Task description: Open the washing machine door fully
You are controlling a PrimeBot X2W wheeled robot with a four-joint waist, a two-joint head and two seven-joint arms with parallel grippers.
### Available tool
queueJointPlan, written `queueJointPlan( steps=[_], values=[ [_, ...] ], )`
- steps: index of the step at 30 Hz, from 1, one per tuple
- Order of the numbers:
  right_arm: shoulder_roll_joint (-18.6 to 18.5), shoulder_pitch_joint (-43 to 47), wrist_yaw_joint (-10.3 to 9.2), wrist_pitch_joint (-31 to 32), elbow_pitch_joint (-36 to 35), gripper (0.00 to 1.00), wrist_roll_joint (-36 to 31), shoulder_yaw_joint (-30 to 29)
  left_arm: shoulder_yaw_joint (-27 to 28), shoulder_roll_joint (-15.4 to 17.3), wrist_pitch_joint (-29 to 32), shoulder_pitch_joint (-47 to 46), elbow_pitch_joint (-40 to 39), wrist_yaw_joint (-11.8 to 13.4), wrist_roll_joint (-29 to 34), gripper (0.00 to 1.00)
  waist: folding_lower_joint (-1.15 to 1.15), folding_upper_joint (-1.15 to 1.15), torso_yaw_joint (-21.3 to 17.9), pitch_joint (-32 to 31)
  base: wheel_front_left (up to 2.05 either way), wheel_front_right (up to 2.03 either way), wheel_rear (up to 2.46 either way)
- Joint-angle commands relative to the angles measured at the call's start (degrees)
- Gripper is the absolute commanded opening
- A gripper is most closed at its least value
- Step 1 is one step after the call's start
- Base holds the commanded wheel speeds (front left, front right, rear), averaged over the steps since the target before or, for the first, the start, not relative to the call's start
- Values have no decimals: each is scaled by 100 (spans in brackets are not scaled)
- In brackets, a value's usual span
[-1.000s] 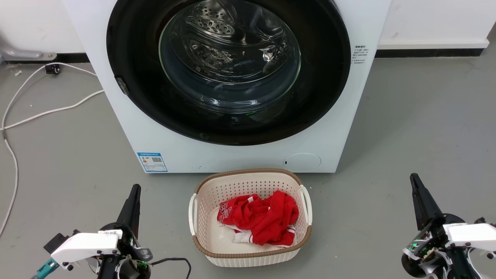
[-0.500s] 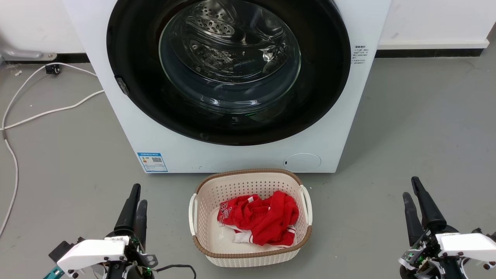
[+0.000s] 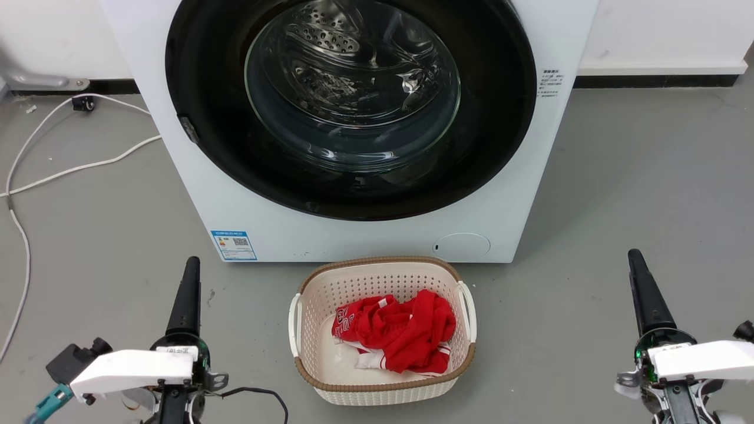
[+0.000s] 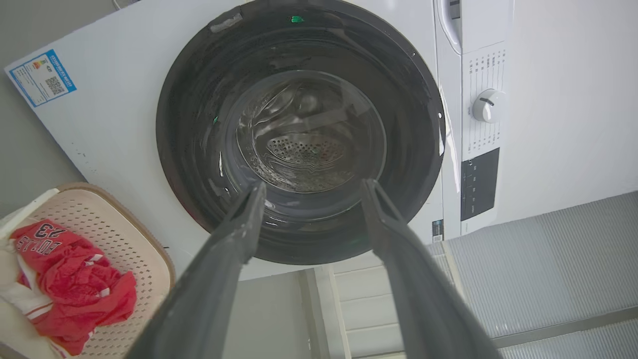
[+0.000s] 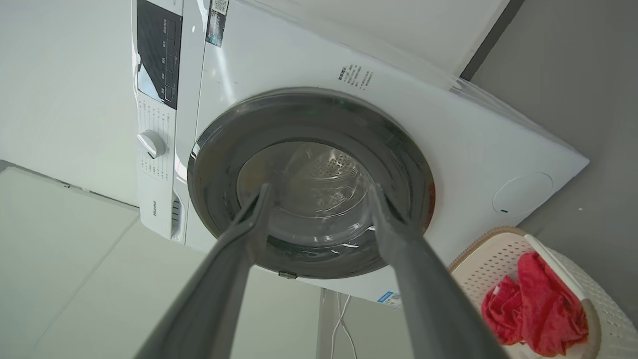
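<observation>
Approach step, opening not begun. The washing machine door (image 3: 352,94) sits shut, flush in the front of the washing machine (image 3: 377,238). Left tool (image 4: 313,184) and right tool (image 5: 319,187) hang low over the floor, well short of it, both spread wide, holding and touching nothing. Next, probably: reach the door rim, hook it, swing it out.

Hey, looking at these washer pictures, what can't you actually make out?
Top of the washing machine door: cut off by the head view's upper edge.
Print on the blue label: too small in the head view.
Floor of the basket under the red garment: hidden by the garment, head view.
Markings on the control panel: too small in the right wrist view.
</observation>
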Motion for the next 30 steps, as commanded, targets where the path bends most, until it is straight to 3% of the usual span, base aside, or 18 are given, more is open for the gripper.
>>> queueJointPlan(
  steps=[1,14,30],
  values=[
    [-8,-23,0,-65,-206,100,-432,17,5,23,-66,-115,-205,-9,397,100,-1,0,3,1,0,0,0],
    [5,174,0,-329,-643,100,-2724,50,-157,17,-330,-72,-536,-2,2394,100,-1,0,0,-6,0,0,0],
    [18,350,0,-384,-932,100,-4434,164,-466,97,-596,-112,-586,27,4240,100,-1,0,-24,-7,0,0,0]
  ],
)
